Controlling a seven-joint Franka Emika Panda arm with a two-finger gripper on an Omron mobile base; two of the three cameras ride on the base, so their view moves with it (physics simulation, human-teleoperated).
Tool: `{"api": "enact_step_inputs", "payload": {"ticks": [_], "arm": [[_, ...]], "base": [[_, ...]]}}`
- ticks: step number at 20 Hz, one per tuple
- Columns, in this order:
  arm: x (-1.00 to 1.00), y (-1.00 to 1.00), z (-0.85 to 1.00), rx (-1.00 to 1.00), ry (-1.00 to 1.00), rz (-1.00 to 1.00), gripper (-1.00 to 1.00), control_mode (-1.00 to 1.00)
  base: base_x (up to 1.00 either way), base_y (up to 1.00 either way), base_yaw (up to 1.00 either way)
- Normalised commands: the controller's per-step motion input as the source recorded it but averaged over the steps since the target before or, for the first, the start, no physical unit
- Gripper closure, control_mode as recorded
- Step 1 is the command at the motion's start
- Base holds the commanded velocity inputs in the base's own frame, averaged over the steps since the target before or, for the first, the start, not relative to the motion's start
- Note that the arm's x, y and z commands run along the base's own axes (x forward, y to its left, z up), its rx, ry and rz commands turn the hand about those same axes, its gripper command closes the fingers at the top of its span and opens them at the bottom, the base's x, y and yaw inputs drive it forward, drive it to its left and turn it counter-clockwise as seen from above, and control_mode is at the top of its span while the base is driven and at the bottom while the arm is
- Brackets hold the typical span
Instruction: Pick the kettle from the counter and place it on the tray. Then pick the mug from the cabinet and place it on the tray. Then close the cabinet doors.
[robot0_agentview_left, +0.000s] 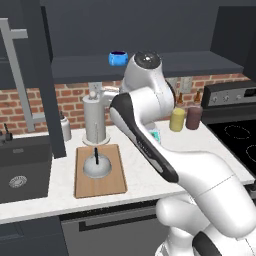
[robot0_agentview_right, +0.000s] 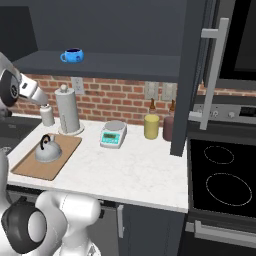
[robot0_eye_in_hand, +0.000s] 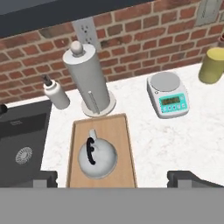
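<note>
The grey dome-shaped kettle (robot0_agentview_left: 97, 167) (robot0_agentview_right: 48, 151) (robot0_eye_in_hand: 97, 158) sits upright on the light-brown wooden tray (robot0_agentview_left: 112, 187) (robot0_agentview_right: 30, 170) (robot0_eye_in_hand: 124, 131), its black handle standing up. My gripper (robot0_eye_in_hand: 114, 181) hangs open above the tray's near end, well clear of the kettle, with nothing between its fingers. The blue mug (robot0_agentview_left: 118, 58) (robot0_agentview_right: 73, 56) stands on the dark shelf of the cabinet (robot0_agentview_left: 200, 62) (robot0_agentview_right: 125, 62). Both cabinet doors (robot0_agentview_left: 30, 75) (robot0_agentview_right: 192, 75) are swung open towards me. The tray lies on the white counter (robot0_agentview_left: 62, 175) (robot0_agentview_right: 130, 165) (robot0_eye_in_hand: 175, 140).
A tall paper-towel holder (robot0_agentview_left: 95, 120) (robot0_agentview_right: 67, 110) (robot0_eye_in_hand: 87, 78) stands just behind the tray, beside a soap bottle (robot0_eye_in_hand: 56, 93). A scale (robot0_agentview_right: 113, 134) (robot0_eye_in_hand: 168, 94), a yellow jar (robot0_agentview_left: 177, 120) (robot0_agentview_right: 151, 126) and a maroon jar (robot0_agentview_left: 193, 117) stand further right. Sink (robot0_agentview_left: 22, 170) left, stove (robot0_agentview_right: 225, 175) right.
</note>
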Motion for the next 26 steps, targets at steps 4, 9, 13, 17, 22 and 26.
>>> {"api": "enact_step_inputs", "payload": {"ticks": [4, 9, 13, 17, 22, 26], "arm": [[0.05, -0.03, 0.2, -0.11, -0.13, 0.0, -1.0, -1.0], [0.0, -0.16, 0.58, -0.08, -0.03, 0.0, -1.0, -1.0], [0.03, -0.27, 0.67, -0.04, 0.04, 0.0, -1.0, -1.0], [0.23, -0.12, 0.27, -0.05, 0.06, 0.0, -1.0, -1.0], [0.37, 0.0, -0.12, -0.06, -0.05, 0.0, -1.0, -1.0], [0.33, 0.0, -0.09, -0.07, -0.11, 0.0, -1.0, -1.0]], "base": [[0.0, 0.0, 0.0], [0.0, 0.0, 0.0], [0.0, 0.0, 0.0], [0.0, 0.0, 0.0], [0.0, 0.0, 0.0], [0.0, 0.0, 0.0]]}}
